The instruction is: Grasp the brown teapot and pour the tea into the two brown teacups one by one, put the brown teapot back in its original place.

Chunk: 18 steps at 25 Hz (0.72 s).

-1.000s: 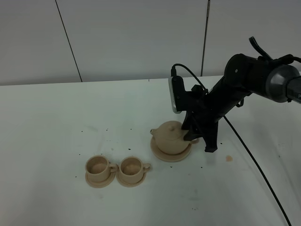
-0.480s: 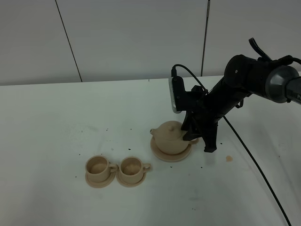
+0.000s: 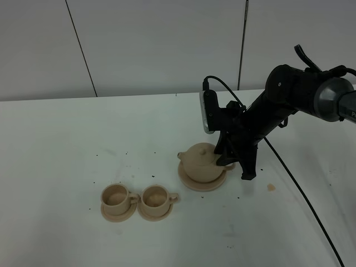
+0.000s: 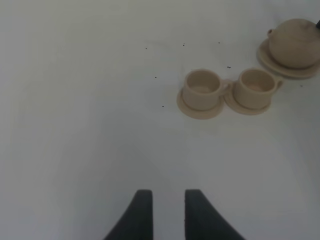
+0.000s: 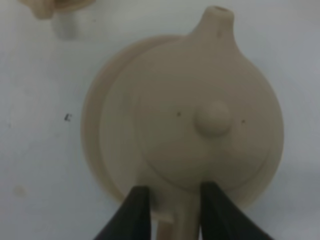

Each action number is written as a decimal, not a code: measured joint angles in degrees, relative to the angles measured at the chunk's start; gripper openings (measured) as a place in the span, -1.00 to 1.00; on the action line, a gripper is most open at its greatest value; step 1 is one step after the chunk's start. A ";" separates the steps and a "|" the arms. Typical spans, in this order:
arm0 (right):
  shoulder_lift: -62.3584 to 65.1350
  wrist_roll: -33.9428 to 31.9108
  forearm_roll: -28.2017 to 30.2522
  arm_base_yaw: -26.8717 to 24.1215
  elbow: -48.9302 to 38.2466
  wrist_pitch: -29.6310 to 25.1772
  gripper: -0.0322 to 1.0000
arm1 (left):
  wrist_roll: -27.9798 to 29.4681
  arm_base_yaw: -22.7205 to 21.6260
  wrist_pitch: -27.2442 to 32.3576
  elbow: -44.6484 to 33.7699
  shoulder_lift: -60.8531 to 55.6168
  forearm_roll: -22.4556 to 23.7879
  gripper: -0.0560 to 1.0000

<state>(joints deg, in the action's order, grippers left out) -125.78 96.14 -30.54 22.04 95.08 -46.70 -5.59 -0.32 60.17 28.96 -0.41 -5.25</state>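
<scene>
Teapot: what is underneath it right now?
The brown teapot sits on its wide saucer; only the saucer's rim shows around it. The saucer's middle is covered by the pot.

**Tally by kind**

One desk point(image 3: 67, 144) carries everything.

One brown teapot point(image 3: 203, 164) is there. It has one lid point(image 3: 201, 150) with one knob point(image 5: 212, 118), one spout point(image 5: 216, 20) and one handle point(image 5: 178, 220).

There are two brown teacups, the left teacup point(image 3: 115, 196) and the right teacup point(image 3: 156, 196), each with one loop handle.

There are three saucers: one large saucer point(image 3: 192, 182) and two small ones, the left cup saucer point(image 3: 118, 217) and the right cup saucer point(image 3: 153, 216).

One dark arm point(image 3: 289, 94) shows in the high view.

There are two grippers, the left gripper point(image 4: 164, 200) and the right gripper point(image 5: 173, 195), with two fingers each.

One brownish spot point(image 3: 271, 187) marks the desk. The small dark specks are too many and too faint to count.
</scene>
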 joint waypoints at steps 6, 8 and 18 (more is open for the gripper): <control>0.00 0.00 -0.57 -0.37 0.00 -0.05 -0.46 | 0.00 0.00 0.00 0.00 0.00 0.00 -0.46; 0.00 0.00 -0.57 -0.37 0.00 -0.05 -0.46 | 0.00 0.00 0.00 0.00 0.00 0.00 -0.46; 0.00 -0.10 -0.57 -0.37 0.00 -0.29 -0.38 | 0.00 0.00 0.00 0.00 0.00 0.00 -0.46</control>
<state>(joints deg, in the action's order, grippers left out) -125.78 96.03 -31.11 21.67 95.08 -46.99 -5.59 -0.32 60.17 28.96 -0.41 -5.25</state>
